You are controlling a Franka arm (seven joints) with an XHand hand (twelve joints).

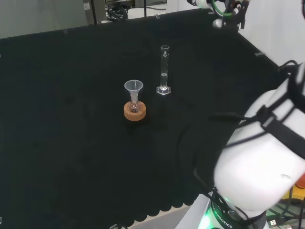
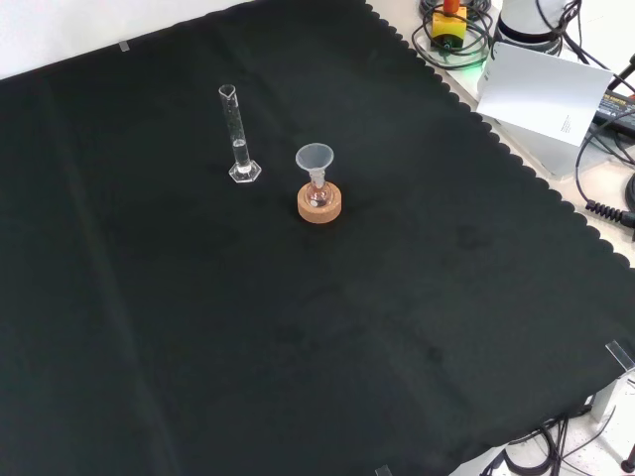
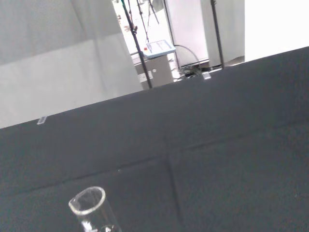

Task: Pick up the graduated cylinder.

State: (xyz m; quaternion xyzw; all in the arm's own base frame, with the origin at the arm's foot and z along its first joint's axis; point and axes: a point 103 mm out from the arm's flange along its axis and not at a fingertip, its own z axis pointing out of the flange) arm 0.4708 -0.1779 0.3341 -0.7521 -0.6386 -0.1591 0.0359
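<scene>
A tall, narrow graduated cylinder of clear glass [image 1: 164,69] stands upright on its small hexagonal foot near the middle of the black cloth [image 1: 71,143] that covers the bench. In the head view it sits a little above and right of the frame's centre; in the front view the same cylinder [image 2: 237,136] stands in the upper left part of the frame, with a pouring lip at its top. A small amount of clear liquid seems to sit in its lower part, though the glass makes that hard to judge.

Just beside it is a round cork ring [image 1: 134,111] carrying a small clear flask with a clear plastic funnel [image 1: 134,87] set in its neck. In the head view this stand is below and left of the cylinder; in the front view the cork ring [image 2: 319,203] lies to the lower right of it. The two stand near each other but apart.

The wrist view looks across the cloth, and the open rim of the cylinder [image 3: 87,201] shows close at the lower left of that frame.

The arm's big white link [image 1: 259,162] occupies the lower right of the head view. Whether the hand's fingers are spread or curled, I cannot tell.
</scene>
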